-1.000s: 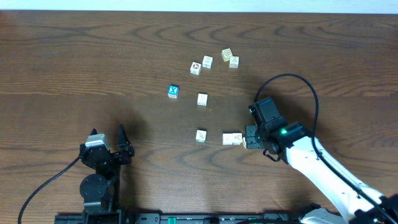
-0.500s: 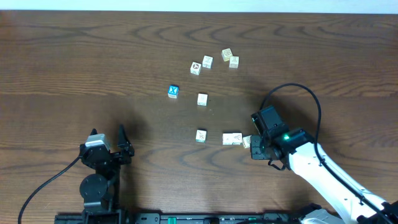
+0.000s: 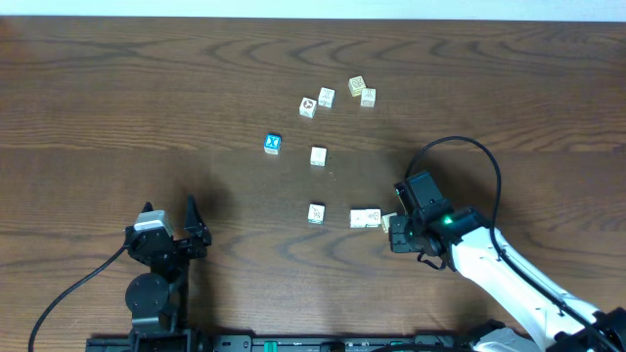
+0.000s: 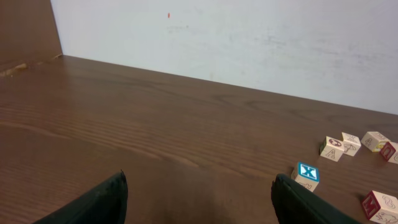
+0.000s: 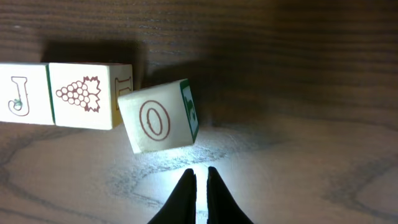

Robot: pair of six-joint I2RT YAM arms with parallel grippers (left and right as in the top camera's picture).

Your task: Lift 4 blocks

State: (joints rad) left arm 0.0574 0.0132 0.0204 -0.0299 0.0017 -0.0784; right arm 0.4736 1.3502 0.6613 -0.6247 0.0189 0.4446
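The right gripper [image 5: 201,172] is sitting at about 4 o'clock on the table [image 3: 117,98]. Its two fingers [image 5: 186,194] are pressed together with only a hairline gap, and they are gripping nothing. Just past their tips, not touching them, the O block [image 5: 157,119] is lying on the wood, twisted out of line with its neighbours. One corner of it is meeting the grape block [image 5: 82,93], which is sitting flush against the J block [image 5: 22,93] at its 9 o'clock side.

The left gripper [image 4: 199,180] is resting at about 8 o'clock, well apart from every block. Its dark fingers [image 4: 99,202] are spread wide over bare wood.

Seen from overhead, a cluster of four blocks [image 3: 327,97] is lying at about 12 to 1 o'clock, close together. A lone block [image 3: 318,155] is sitting near the table's middle, with the blue-and-white cube [image 3: 273,144] just beside it towards 10 o'clock. Another single block [image 3: 316,213] is lying at 6 o'clock from the middle one, near the J block. All of these are resting flat on the table.
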